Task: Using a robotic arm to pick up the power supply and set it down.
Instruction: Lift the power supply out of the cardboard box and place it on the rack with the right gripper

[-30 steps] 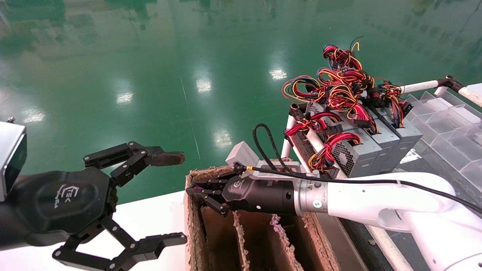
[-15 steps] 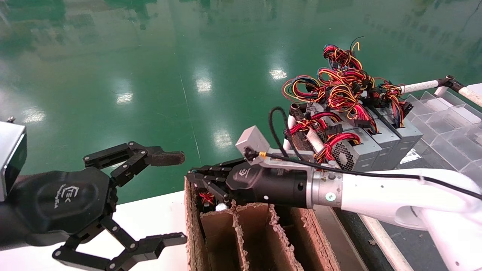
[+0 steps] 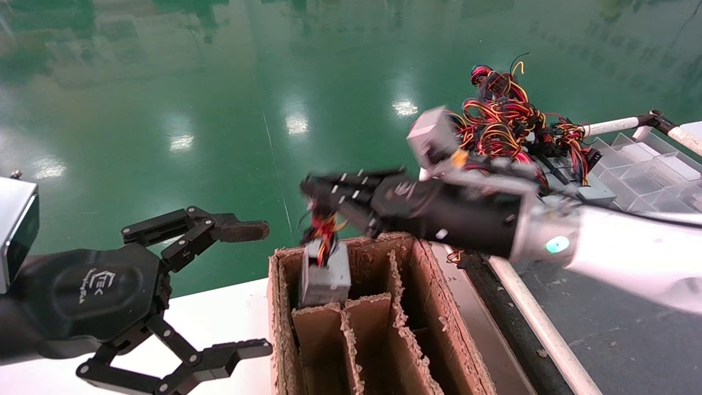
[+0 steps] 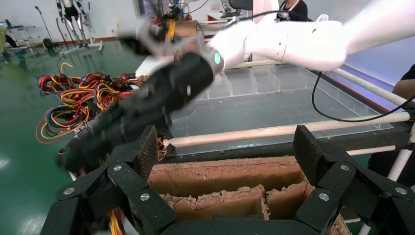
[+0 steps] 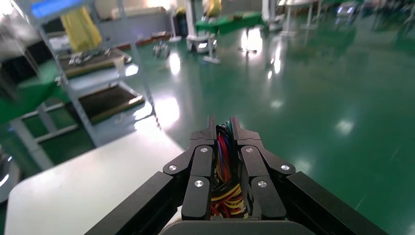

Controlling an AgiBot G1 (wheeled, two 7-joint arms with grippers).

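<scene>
While left gripper (image 3: 219,291) idles open-jawed, right gripper (image 3: 323,200) rises, jaws clamping power supply (image 3: 324,274) wires.

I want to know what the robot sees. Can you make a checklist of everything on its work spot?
Surface: white table under a torn cardboard divider box.
Job's things: power supply hanging by its wires, partly inside the box's far-left compartment.
Clutter: row of grey power supplies, clear plastic bins.
Grippers: right gripper shut on the wire bundle; left gripper open, parked over the table.
Cables: tangled red, yellow, black wires.
Surroundings: shiny green floor.
</scene>
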